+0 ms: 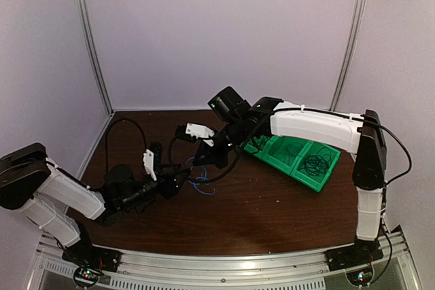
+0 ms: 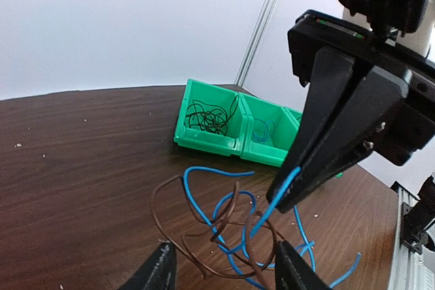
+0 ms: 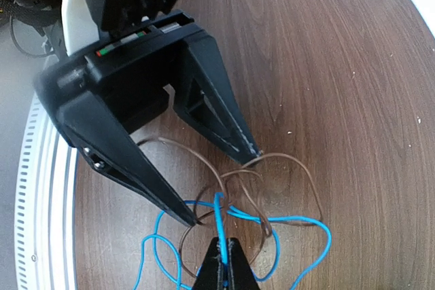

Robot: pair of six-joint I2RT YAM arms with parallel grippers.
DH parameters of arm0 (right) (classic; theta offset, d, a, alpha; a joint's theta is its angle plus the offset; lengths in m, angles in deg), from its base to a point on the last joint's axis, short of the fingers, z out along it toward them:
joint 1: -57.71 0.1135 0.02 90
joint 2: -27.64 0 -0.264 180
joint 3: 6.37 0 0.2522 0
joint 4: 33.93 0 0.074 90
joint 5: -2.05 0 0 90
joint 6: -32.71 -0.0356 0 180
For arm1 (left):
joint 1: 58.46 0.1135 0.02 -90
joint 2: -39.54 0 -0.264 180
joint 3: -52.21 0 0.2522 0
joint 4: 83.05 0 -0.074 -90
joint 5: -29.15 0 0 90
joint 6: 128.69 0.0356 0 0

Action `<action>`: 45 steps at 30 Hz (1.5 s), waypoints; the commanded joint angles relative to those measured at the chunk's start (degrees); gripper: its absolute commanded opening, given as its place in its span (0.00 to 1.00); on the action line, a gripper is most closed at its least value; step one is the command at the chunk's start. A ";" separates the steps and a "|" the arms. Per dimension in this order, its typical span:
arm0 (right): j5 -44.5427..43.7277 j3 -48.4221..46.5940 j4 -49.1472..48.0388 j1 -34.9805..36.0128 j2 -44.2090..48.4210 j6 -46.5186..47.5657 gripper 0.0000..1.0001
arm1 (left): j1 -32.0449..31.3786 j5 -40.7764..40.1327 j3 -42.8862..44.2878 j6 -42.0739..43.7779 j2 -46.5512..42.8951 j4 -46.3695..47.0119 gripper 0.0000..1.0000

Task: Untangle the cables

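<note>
We see the tangle of cables [image 2: 231,236] hanging above the dark wooden table [image 2: 81,168], in the lower centre of the left wrist view. A blue cable [image 2: 204,169] and a brown cable [image 2: 153,202] loop through each other there. Our right gripper [image 2: 282,200] reaches in from the upper right of that view, its jaws closed on a strand of the blue cable that rises from the tangle to the fingertips. Our left gripper [image 3: 224,188] stands open, one finger on each side of the tangle; we cannot tell whether the tips touch a wire. Behind, at mid frame, a green bin [image 2: 207,142] holds black cables [image 2: 204,117] in its left compartment and blue wire in the next.
</note>
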 commanded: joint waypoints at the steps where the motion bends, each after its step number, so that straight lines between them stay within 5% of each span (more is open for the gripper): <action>1: 0.26 0.53 0.98 0.60 1.19 -1.06 0.00 | -0.30 -1.33 3.00 0.75 6.17 10.49 0.45; 5: -1.68 2.69 0.52 0.60 3.38 -0.26 0.00 | -0.30 -1.45 2.44 -0.56 8.35 14.85 0.41; 9: -2.64 3.83 1.39 0.60 4.04 0.52 0.00 | -0.29 -0.76 0.68 -1.42 6.64 17.63 0.50; 19: -2.43 4.75 0.50 0.58 3.69 0.29 0.00 | -0.30 -3.72 -0.49 -0.72 -3.22 3.43 0.50; 26: -2.74 4.27 0.64 0.57 3.16 0.36 0.00 | -0.30 -1.09 4.81 -5.33 -1.56 -10.46 0.52; 37: -3.10 4.62 0.71 0.45 3.04 0.49 0.00 | -0.30 -1.11 0.42 -7.91 -4.71 -6.52 0.00; 45: -7.02 8.45 -1.62 -10.96 12.69 -0.60 0.00 | 0.52 -20.53 -6.14 -14.07 -17.47 -22.72 0.00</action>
